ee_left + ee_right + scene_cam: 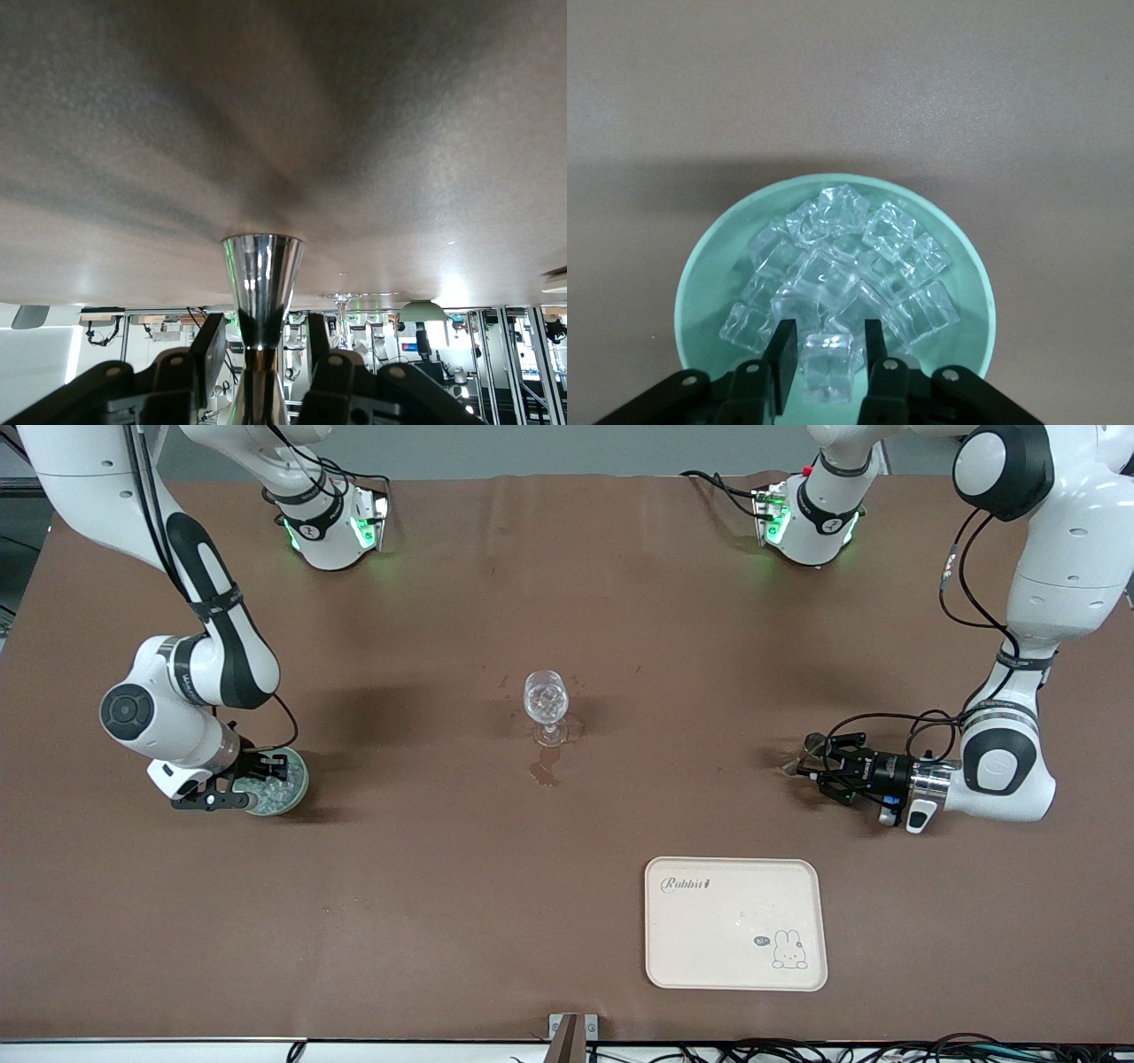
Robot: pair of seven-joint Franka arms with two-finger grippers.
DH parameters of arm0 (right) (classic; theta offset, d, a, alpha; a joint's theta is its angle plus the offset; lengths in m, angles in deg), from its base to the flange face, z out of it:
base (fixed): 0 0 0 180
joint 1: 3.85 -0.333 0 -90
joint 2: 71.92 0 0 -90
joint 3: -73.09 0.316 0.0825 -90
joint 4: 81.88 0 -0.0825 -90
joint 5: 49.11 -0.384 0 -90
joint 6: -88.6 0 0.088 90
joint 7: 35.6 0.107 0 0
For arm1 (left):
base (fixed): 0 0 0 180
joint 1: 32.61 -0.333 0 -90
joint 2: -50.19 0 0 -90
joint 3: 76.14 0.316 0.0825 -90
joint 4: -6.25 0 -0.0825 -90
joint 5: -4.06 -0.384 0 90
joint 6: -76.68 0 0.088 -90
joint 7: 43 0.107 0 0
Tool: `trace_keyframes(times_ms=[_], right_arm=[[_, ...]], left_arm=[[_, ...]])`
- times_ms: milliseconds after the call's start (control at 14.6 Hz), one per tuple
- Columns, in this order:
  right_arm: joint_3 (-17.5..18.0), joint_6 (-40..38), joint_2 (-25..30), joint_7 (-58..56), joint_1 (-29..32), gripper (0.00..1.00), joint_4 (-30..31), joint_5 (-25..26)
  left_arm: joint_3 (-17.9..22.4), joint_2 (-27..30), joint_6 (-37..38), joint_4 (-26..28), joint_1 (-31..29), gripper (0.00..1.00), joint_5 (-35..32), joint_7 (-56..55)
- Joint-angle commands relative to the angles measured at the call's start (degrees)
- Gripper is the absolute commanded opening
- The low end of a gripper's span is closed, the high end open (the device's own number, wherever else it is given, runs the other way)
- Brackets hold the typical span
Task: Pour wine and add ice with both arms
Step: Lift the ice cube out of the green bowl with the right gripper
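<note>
A pale green bowl [297, 784] of clear ice [276, 790] sits toward the right arm's end of the table. My right gripper [262, 778] is low in the bowl. In the right wrist view its fingers [826, 341] straddle one ice cube [827, 363], open, with thin gaps each side, among the ice [842, 266] in the bowl [700, 292]. A shiny steel jigger [802, 755] stands toward the left arm's end. My left gripper [808, 760] is open around its waist [261, 292], its fingers [263, 332] clear of it. A wine glass [546, 700] stands mid-table.
A cream tray [735, 921] with a rabbit print lies nearer the front camera, toward the left arm's end. A small wet stain [545, 771] marks the brown cloth just in front of the glass. The glass [341, 310] and bowl [423, 310] show far off in the left wrist view.
</note>
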Motion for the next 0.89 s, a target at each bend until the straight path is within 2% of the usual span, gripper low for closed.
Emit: trace_keyframes(times_ms=[0, 205, 410, 547, 683, 820], right_arm=[[0.1, 1.1, -0.3, -0.9, 0.2, 0.37, 0.4, -1.3], [0.1, 1.1, -0.3, -0.9, 0.2, 0.31, 0.4, -1.3], [0.2, 0.4, -0.3, -0.3, 0.4, 0.16, 0.2, -1.3], [0.2, -0.3, -0.3, -0.2, 0.2, 0.14, -0.2, -1.3], [0.2, -3.5, -0.2, 0.2, 0.1, 0.14, -2.0, -1.3], [0.2, -10.3, 0.8, 0.3, 0.1, 0.03, -5.9, -1.5]], left_arm=[[-0.2, 0.0, 1.0, -0.4, 0.3, 0.43, -0.8, 0.6], [-0.4, 0.1, 1.1, -0.4, 0.4, 0.37, -0.8, 0.8], [-0.4, 0.0, 1.1, -0.4, 0.4, 0.23, -0.8, 2.4], [-0.4, 0.0, 1.1, -0.4, 0.4, 0.17, -0.8, 3.0], [-0.4, 0.1, 1.1, -0.4, 0.3, 0.05, -0.8, 3.0], [-0.5, 0.1, 1.1, -0.6, 0.3, 0.0, -0.6, 3.0]])
